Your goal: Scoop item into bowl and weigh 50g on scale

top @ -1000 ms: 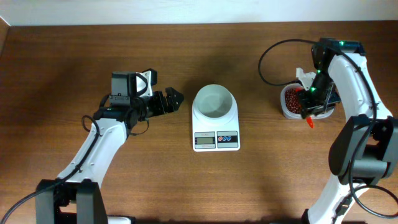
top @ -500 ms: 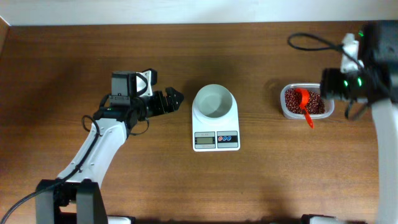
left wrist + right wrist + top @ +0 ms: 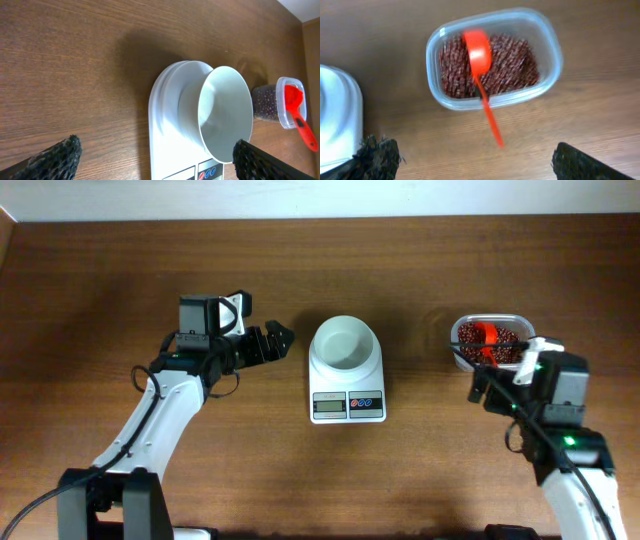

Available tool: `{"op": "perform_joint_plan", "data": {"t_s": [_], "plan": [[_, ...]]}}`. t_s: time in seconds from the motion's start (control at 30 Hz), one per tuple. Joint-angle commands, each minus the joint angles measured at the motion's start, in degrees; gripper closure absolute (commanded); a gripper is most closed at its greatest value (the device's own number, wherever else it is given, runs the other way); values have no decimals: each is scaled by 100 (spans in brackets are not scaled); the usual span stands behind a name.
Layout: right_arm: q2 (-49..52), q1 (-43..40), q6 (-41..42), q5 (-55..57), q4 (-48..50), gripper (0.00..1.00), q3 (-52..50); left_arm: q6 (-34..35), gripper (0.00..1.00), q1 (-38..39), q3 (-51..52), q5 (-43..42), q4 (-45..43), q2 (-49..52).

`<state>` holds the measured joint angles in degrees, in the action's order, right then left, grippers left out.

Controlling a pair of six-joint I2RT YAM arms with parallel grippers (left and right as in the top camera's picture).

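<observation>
The white bowl stands on the white scale at mid-table, and its inside looks bare. The dark red-brown beans fill a clear plastic container to the right. A red scoop lies on them, its handle sticking out over the near rim. My right gripper is open just in front of the container and apart from the handle tip. To the left of the scale, my left gripper is open and holds nothing.
The scale's grey display and three round buttons face the table's front edge. Bare brown wood surrounds the scale and container. The right arm covers the table in front of the container.
My right gripper has opened and let go of the red scoop, which stays in the container. The right arm has swung from behind the container round to its front. The left arm is unchanged.
</observation>
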<state>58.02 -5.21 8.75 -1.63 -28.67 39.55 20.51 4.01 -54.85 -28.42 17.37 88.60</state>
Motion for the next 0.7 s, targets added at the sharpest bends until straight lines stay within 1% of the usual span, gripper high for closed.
{"op": "perform_joint_plan", "data": {"t_s": [0.0,0.03,0.07,0.1,0.13,0.17,0.23,0.3,0.33,0.4,0.43,0.53,0.57,0.6,0.67], "plan": [[216,-22,-297,-372,87,2,-186,-90,1,-4,-59,131,28,-76],[247,-22,-389,-376,81,16,-221,-92,1,-4,-59,131,61,-76],[291,-22,-516,-372,116,40,-286,-92,1,-4,-59,133,70,-76],[365,-22,-560,-367,219,47,-332,-90,0,-4,-59,131,28,-76],[426,-22,-629,-369,315,59,-358,-90,2,-4,-59,131,20,-76],[538,-22,-667,-321,431,63,-374,-90,3,-4,-59,131,28,-76],[756,-22,-691,-188,546,63,-378,-90,4,-4,-59,129,33,-76],[1027,-22,-686,245,774,66,-376,-90,4,-4,-59,127,33,-76],[1038,-22,-684,186,844,66,-376,-90,4,-4,-59,127,35,-76],[793,-22,-680,-286,780,65,-302,-90,4,-4,-59,129,55,-76],[575,-22,-682,-332,570,64,-199,-90,4,-4,-59,129,57,-76],[-22,-122,-660,-72,-188,64,11,-90,4,-4,-59,129,55,-76],[-74,-199,-662,-74,-297,64,4,-90,4,-4,-59,129,52,-76],[-94,-319,-662,-76,-339,65,-37,-90,4,-4,-59,129,50,-76],[-72,-549,-660,-127,133,65,-313,-90,3,-4,-59,131,50,-76]]}}
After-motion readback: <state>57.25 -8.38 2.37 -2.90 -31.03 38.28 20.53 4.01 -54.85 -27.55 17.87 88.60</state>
